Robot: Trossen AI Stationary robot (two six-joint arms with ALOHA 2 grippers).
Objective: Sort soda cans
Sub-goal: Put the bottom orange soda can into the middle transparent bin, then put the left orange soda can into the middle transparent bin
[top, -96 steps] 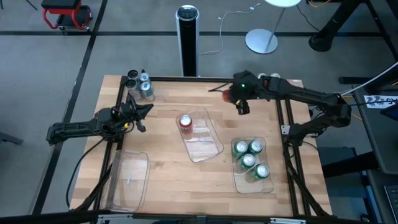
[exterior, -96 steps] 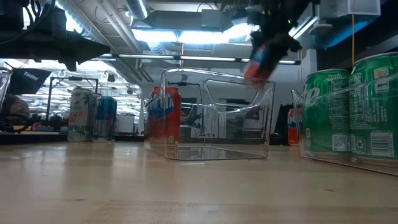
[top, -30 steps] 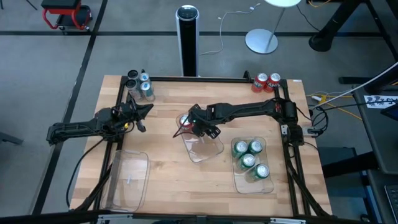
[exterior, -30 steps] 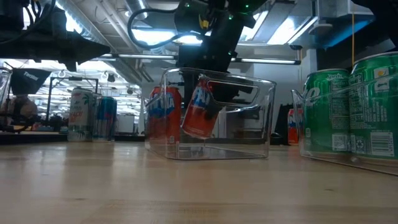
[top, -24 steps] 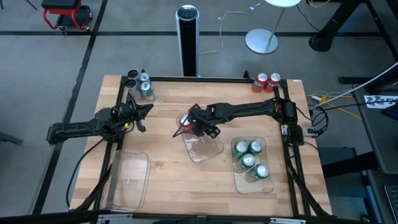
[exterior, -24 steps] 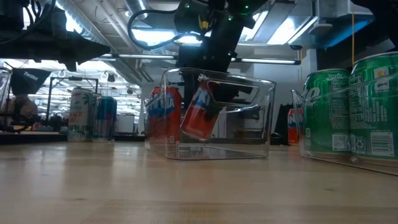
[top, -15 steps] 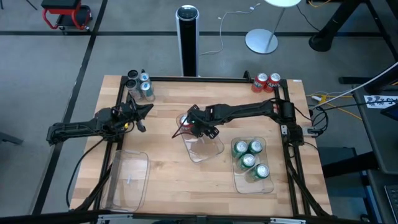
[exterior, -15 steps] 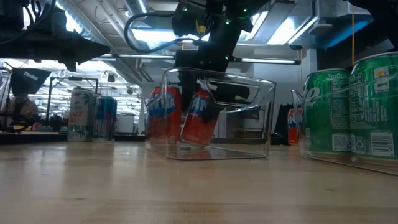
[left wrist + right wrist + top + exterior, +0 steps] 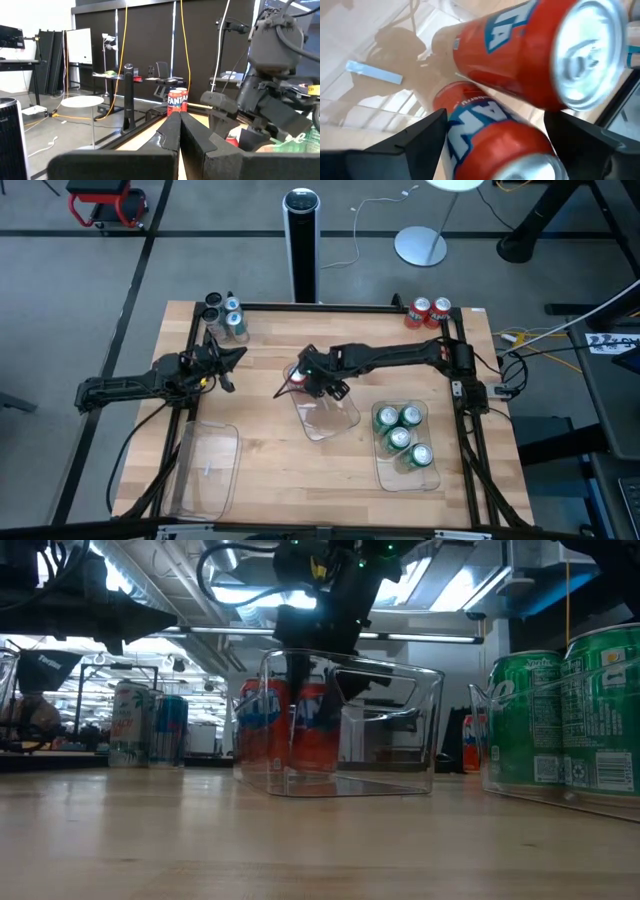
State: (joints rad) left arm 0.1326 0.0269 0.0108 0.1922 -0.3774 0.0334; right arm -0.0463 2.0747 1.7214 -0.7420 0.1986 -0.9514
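Two red soda cans stand in the middle clear tray [image 9: 338, 416]: one free can [image 9: 260, 726] on the tray floor, and a second red can [image 9: 316, 730] right beside it, between the fingers of my right gripper [image 9: 304, 377], which is letting go of it. In the right wrist view the second can [image 9: 492, 145] fills the gap between the fingers, with the free can [image 9: 520, 55] just beyond. My left gripper [image 9: 238, 357] waits shut over the table's left side, touching nothing. My right gripper is letting go of the red can's round side wall [image 9: 456, 131], one finger on each side, near the can's upper part. The fingers come from above, slanting down from the table's right. The can stands upright with its base down at the tray floor [image 9: 316, 772].
Several green cans [image 9: 403, 435] fill a clear tray at the near right. Two red cans [image 9: 428, 311] stand at the far right corner, several silver cans [image 9: 224, 318] at the far left. An empty clear tray [image 9: 208, 468] lies near left. A tall black cylinder [image 9: 301, 240] stands beyond the table.
The red can in my right gripper has come from tilted to upright and has sunk down to the tray floor, closing up against the other red can. The gripper has opened a little and is letting go of the can.
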